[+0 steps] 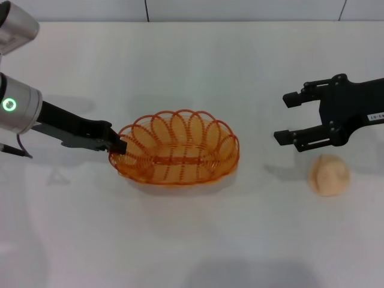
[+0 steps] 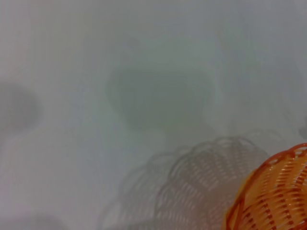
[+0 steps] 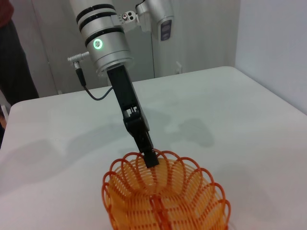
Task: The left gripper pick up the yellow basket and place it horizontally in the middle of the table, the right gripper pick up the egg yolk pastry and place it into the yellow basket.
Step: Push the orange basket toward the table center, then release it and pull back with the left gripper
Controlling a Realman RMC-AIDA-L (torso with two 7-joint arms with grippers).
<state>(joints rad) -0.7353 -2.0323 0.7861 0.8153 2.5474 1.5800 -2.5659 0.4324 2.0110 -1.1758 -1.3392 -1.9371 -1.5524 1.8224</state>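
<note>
The yellow basket [image 1: 175,147] lies lengthwise across the middle of the white table [image 1: 192,240]. My left gripper [image 1: 119,146] is shut on the basket's left rim. The right wrist view shows its fingers [image 3: 149,157] clamped over a rim loop of the basket [image 3: 165,201]. Part of the basket [image 2: 276,196] shows in the left wrist view, with its shadow beside it. My right gripper [image 1: 287,118] is open and empty, hovering at the right of the table. The egg yolk pastry [image 1: 329,174] sits on the table just in front of the right gripper, apart from it.
The table's far edge meets a pale wall [image 1: 192,9] at the back. The left arm's silver cylinder with its green ring light [image 1: 9,105] reaches in from the left. A bare strip of table separates the basket from the pastry.
</note>
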